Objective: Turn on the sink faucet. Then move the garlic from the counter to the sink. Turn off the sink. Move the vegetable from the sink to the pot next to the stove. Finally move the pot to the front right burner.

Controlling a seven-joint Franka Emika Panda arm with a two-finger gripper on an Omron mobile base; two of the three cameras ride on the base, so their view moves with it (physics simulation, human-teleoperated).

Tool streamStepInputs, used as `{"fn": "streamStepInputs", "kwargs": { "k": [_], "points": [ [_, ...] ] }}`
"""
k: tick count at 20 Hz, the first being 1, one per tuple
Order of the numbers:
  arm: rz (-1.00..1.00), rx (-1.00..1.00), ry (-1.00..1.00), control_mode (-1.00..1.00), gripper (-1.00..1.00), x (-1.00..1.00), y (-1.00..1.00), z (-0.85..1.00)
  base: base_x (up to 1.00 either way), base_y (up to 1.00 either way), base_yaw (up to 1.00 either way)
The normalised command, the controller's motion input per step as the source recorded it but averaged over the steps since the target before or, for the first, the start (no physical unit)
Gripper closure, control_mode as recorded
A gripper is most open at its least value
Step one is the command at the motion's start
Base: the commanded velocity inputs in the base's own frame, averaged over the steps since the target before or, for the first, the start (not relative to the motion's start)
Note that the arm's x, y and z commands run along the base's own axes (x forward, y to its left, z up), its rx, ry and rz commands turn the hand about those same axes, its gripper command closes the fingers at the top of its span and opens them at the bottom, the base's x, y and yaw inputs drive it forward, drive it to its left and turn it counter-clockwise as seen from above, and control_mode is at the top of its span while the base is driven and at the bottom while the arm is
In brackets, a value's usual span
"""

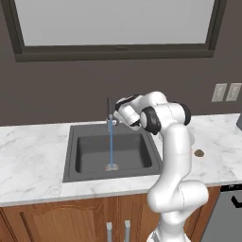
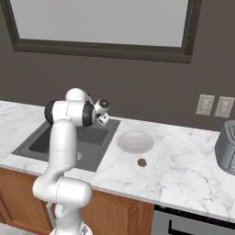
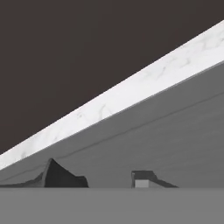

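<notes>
The sink faucet point(image 1: 109, 112) stands at the back rim of the sink point(image 1: 71, 156), a slim dark upright with a thin blue stream point(image 1: 111, 146) falling straight into the basin and splashing near the drain; the sink is one dark grey rectangular basin set in the white marble counter point(image 1: 33, 156). One small brown garlic point(image 1: 199, 153) lies on the counter right of the sink, just beside one shallow white bowl point(image 2: 135, 141); two wall outlets point(image 2: 215, 106) sit above. The arm rises folded, elbow high, its gripper point(image 1: 119, 113) close beside the faucet — finger tips point(image 3: 61, 177) stand apart, clasping nothing.
</notes>
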Motion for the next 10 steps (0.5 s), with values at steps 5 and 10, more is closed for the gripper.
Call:
{"fn": "streamStepInputs", "kwargs": {
  "k": [5, 10],
  "points": [
    [-0.05, 0.02, 0.0, -1.0, -1.0, -0.08, -0.1, 0.19, 0.0, 0.0, 0.0],
    [-0.03, 0.01, 0.0, -1.0, -1.0, -0.09, -0.15, 0.47, 0.0, 0.0, 0.0]
  ]
}}
